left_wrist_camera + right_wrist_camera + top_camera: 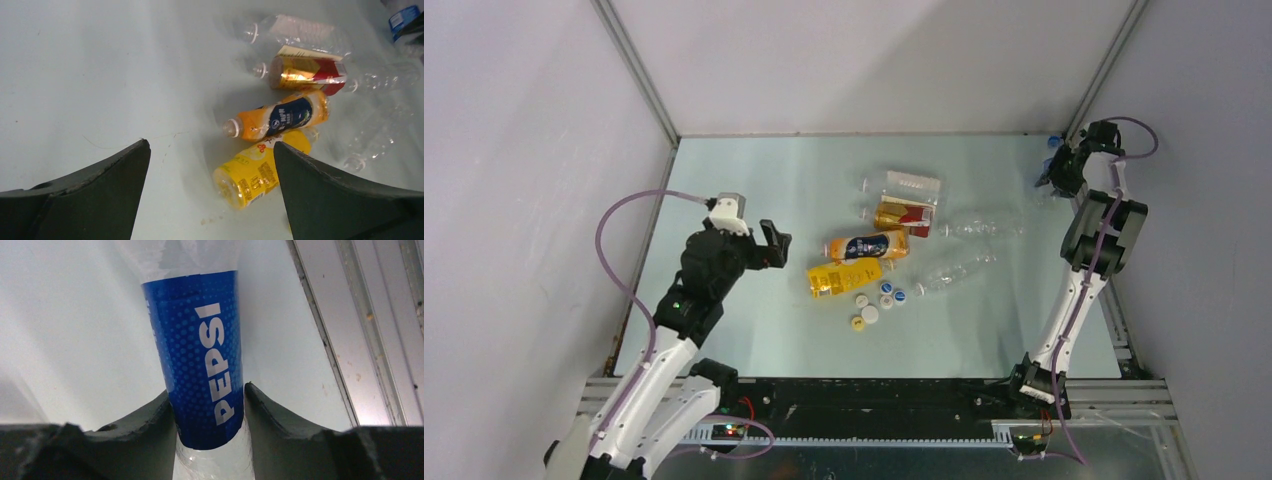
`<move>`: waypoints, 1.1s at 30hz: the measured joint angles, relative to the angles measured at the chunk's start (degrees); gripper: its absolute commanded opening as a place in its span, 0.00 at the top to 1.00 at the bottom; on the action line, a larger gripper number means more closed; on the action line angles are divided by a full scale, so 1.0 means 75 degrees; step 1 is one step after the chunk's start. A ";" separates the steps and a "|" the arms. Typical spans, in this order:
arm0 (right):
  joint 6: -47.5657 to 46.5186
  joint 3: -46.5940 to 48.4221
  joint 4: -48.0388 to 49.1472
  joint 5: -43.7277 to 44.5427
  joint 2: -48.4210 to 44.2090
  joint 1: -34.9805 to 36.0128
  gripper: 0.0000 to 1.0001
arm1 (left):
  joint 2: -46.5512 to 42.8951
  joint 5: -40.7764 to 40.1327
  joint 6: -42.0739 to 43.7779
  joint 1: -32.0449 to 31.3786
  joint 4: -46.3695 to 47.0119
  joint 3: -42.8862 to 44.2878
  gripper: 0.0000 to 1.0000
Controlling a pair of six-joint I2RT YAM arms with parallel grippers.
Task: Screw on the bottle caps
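In the far right corner my right gripper (1049, 172) (207, 389) is shut on a clear bottle with a blue Pepsi label (205, 350), both fingers pressed against its sides. My left gripper (776, 243) (211, 145) stands wide open, holding nothing, just left of the yellow bottle (844, 277) (255, 172). Behind that lie the orange bottle with a dark-blue label (867, 246) (280, 117) and the gold-and-red bottle (904, 216) (305, 72), all uncapped. Several loose bottle caps (879, 300), white, blue and yellow, sit in front of the yellow bottle.
Plain clear bottles lie at the back (904, 184) and to the right (984, 227) (954, 270) of the pile. A metal frame rail (350, 330) and the enclosure wall run close beside my right gripper.
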 measured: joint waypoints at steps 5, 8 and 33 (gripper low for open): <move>0.0020 -0.0988 0.0073 -0.0079 -0.1011 0.0032 0.59 | 0.0204 0.0044 -0.0420 0.0000 -0.0417 0.0621 0.00; 0.0119 -0.1813 0.0268 -0.0245 -0.2171 0.0178 0.59 | 0.0525 0.0140 -0.0772 0.0003 -0.0463 0.1180 0.00; -0.0551 -0.7058 0.4199 -0.0947 -0.8157 0.7734 0.58 | 0.2827 0.2020 -0.3745 -0.0102 -0.0382 0.5004 0.09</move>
